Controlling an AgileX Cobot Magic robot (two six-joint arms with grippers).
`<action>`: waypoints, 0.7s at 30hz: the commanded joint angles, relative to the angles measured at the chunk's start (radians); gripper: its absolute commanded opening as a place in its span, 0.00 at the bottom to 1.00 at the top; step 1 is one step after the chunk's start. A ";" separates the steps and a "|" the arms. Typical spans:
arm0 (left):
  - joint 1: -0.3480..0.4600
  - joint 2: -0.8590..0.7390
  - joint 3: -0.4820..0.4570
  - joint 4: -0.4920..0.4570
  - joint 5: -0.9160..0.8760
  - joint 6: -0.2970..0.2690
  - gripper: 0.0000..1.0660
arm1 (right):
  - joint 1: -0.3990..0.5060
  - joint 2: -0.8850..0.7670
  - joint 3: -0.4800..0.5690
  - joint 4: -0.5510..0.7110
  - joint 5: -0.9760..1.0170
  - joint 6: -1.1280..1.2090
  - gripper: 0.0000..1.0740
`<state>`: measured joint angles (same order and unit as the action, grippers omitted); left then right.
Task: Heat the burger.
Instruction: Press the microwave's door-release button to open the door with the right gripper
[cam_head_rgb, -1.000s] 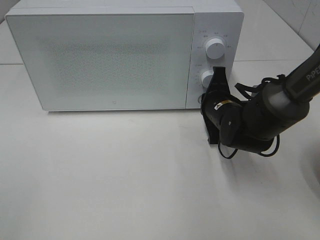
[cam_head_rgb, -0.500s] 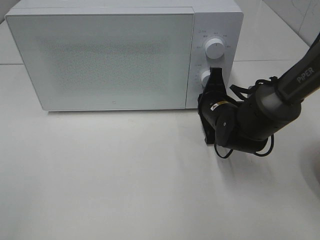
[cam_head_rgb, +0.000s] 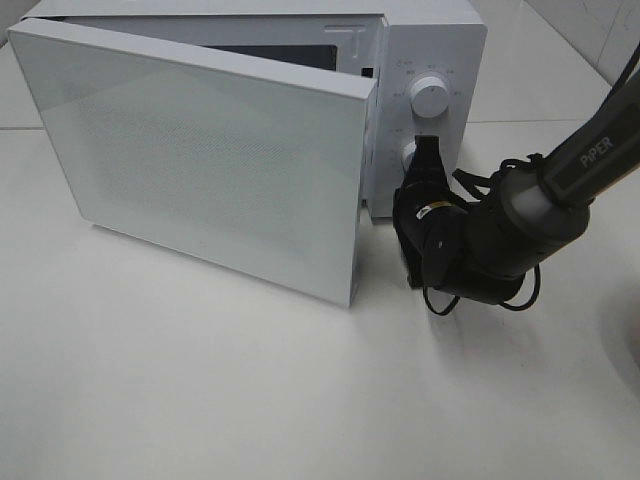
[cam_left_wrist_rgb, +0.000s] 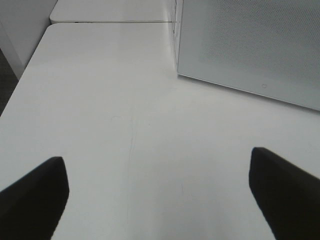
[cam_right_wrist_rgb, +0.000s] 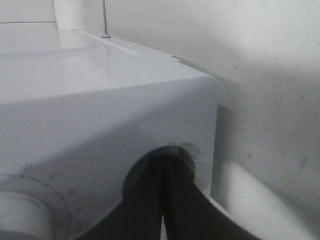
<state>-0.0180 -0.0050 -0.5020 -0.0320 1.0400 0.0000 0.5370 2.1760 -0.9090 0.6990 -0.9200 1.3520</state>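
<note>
Up at the back of the table (cam_head_rgb: 250, 400), the microwave (cam_head_rgb: 430, 40) stands with its door (cam_head_rgb: 200, 170) swung partway out, and no burger shows in any view. Only a dark sliver of the cavity is visible above the door, so I can't tell whether it sits inside.

Going by the task, I'd expect the burger to be light, soft and squashy, with a glossy bun that could slip and layers that could slide. The best hold is probably a gentle pinch low on the sides, spanning both bun halves and kept level.

The right gripper (cam_head_rgb: 427, 155) has its jaws pressed together. Its tips rest on the control panel at a round recess (cam_right_wrist_rgb: 187, 150), which looks like the door button, just below the lower knob (cam_head_rgb: 410, 153) and well under the upper knob (cam_head_rgb: 430, 97). The left gripper (cam_left_wrist_rgb: 156, 157) hovers over bare table with its jaws spread wide and holds nothing.

The half-open door is the main obstacle. It angles across the front of the cavity, and I'd say it needs to swing wider. The right arm also crowds the door's free edge.
</note>
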 joint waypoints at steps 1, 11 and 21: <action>0.005 -0.020 0.003 -0.003 -0.003 0.000 0.84 | -0.022 -0.022 -0.058 -0.066 -0.141 -0.019 0.00; 0.005 -0.020 0.003 -0.003 -0.003 0.000 0.84 | -0.019 -0.068 -0.008 -0.063 -0.004 -0.015 0.00; 0.005 -0.020 0.003 -0.003 -0.003 0.000 0.84 | -0.019 -0.128 0.051 -0.069 0.174 -0.049 0.00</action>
<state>-0.0180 -0.0050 -0.5020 -0.0320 1.0400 0.0000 0.5190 2.0710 -0.8620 0.6660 -0.7560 1.3190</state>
